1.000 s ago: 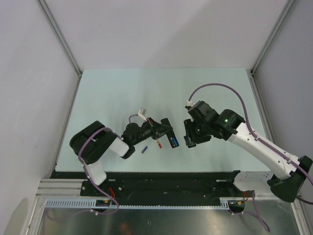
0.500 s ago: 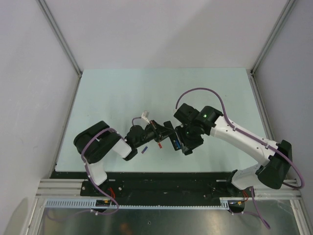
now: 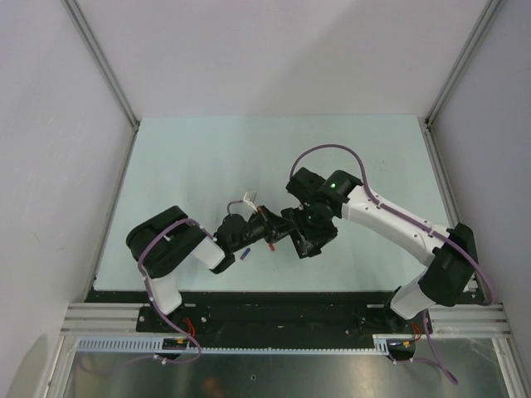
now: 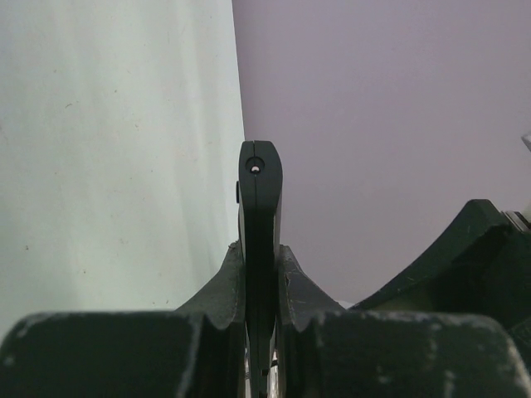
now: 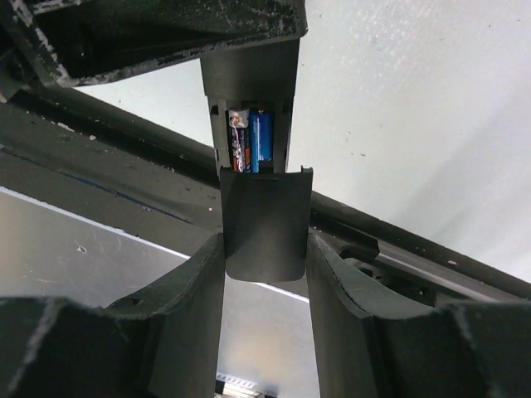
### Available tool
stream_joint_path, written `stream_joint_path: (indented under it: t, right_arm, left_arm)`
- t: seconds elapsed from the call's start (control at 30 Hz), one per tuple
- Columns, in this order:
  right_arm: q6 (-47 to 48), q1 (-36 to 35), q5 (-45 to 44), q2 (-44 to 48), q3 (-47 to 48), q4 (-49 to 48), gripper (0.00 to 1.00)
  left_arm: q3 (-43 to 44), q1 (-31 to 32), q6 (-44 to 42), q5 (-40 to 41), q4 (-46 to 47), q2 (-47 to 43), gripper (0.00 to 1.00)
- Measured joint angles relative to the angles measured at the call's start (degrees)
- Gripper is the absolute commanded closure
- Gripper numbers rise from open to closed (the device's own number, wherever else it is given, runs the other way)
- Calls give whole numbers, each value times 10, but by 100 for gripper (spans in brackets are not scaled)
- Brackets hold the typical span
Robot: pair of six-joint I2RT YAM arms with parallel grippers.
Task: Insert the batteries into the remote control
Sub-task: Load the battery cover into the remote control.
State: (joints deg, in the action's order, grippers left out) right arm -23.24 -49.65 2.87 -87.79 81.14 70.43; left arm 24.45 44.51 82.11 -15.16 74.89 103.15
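Observation:
My left gripper is shut on the black remote control, clamped edge-on between its fingers. In the right wrist view the remote shows an open compartment holding a silvery-dark battery and a bright blue battery. My right gripper is shut on the black battery cover, whose top edge meets the compartment. In the top view the right gripper hides most of the remote. A purple-blue battery and a red-orange battery lie on the table below the left gripper.
The pale green table is walled at the back and both sides. The black rail runs along its near edge, close under both grippers, and shows behind the cover in the right wrist view.
My right arm has swung left and brought its gripper onto the end of the remote held by the left gripper. The left gripper has shifted slightly. The two loose batteries have not moved.

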Motion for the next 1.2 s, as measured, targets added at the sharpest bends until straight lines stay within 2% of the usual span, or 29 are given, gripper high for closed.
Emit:
stream_joint_path:
  t: [1.2]
  right_arm:
    - [10, 25, 45, -46, 11, -13, 100]
  left_arm:
    - [0, 7, 4, 4, -4, -20, 100]
